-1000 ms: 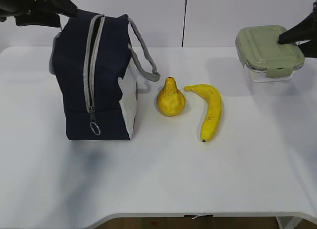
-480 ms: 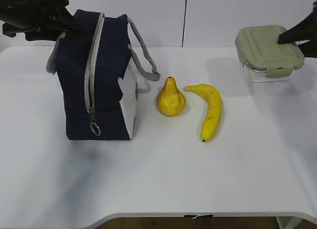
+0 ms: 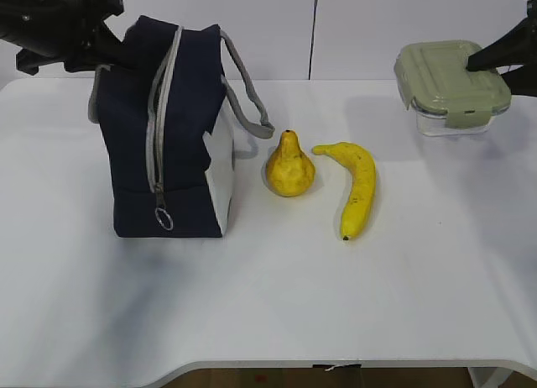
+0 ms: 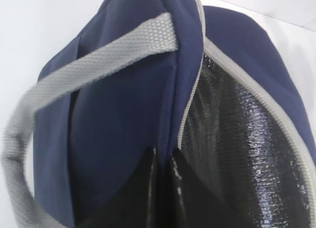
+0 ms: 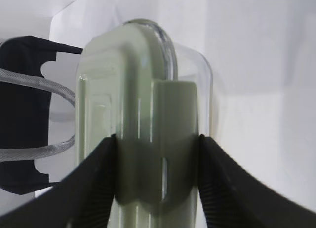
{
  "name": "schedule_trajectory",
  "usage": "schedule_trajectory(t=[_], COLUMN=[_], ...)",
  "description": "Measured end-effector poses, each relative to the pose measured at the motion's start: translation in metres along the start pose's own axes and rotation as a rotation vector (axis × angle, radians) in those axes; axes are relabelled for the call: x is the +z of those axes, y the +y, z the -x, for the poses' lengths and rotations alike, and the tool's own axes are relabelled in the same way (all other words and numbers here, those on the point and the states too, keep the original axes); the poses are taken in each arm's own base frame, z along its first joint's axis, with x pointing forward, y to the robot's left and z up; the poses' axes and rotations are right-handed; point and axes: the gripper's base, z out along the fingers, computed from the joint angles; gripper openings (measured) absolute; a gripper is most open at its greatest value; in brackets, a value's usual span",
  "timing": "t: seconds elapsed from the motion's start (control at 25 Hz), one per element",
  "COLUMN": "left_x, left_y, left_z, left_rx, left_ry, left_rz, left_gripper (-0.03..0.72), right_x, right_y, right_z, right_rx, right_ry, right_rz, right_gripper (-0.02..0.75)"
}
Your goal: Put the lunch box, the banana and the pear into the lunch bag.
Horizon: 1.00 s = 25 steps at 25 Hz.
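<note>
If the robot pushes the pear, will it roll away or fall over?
The pear stands upright on a wide, squat bottom, so a soft push would probably just slide it. A harder shove near its narrow top might tip it. Once on its side, its rounded body could roll, likely in a curve toward the banana lying close beside it.

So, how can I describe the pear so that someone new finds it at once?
Start from the tall navy lunch bag on the left of the white table. Just right of it, two yellow fruits lie close together. The pear is the squat one nearer the bag with a short dark stem; the banana is long and curved.
</note>
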Motion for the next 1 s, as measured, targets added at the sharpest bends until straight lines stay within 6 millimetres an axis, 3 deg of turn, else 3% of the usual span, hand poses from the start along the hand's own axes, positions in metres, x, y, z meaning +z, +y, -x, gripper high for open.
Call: schedule_trajectory(t=[0.32, 0.68, 1.0], left_x=[-0.003, -0.022, -0.021], left_y=[-0.015, -0.044, -0.06], left_z=[-0.007, -0.014, -0.022], left_rx=[0.009, 0.064, 0.057], left_ry=[0.02, -0.003, -0.003], left_rz=[0.025, 0.09, 0.084], left_gripper=[0.0, -0.001, -0.001], right_x=[-0.004, 0.02, 0.039], right_y=[0.023, 0.051, 0.118], right_z=[0.001, -0.006, 0.0], right_rx=[0.018, 0.031, -0.045], right_ry=[-0.021, 0.037, 0.068], right_rz=[0.028, 0.071, 0.155], right_gripper=[0.384, 0.384, 0.384])
